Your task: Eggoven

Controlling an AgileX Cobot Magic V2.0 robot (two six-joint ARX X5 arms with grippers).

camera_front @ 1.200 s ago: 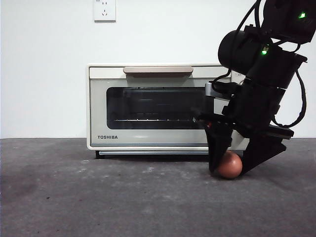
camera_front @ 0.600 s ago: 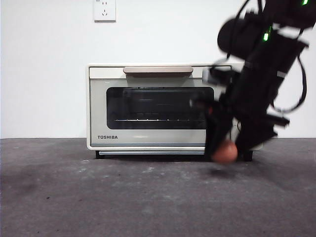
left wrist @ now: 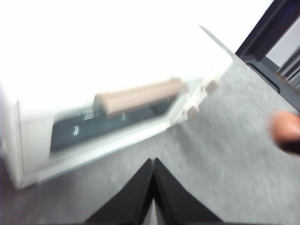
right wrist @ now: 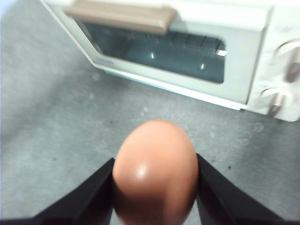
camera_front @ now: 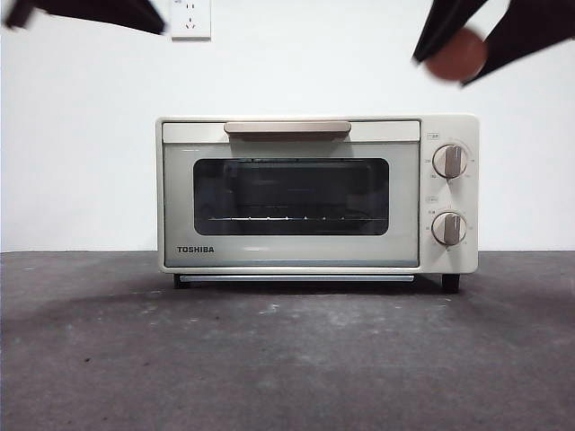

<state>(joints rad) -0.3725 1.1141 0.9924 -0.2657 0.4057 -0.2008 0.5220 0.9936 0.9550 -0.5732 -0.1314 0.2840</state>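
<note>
Right gripper (camera_front: 456,56) pinches the egg (camera_front: 456,54) high above the counter (camera_front: 287,359), over the oven (camera_front: 316,193) on its knob side. Left gripper (left wrist: 153,164) pressed together, empty, hanging high up to the left of the oven. Door shut (nothing inside yet); opening and loading remain.

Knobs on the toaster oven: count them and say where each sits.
2. Both are on the toaster oven front panel, right of the glass door: upper knob directly above lower knob. None appears hidden.
</note>
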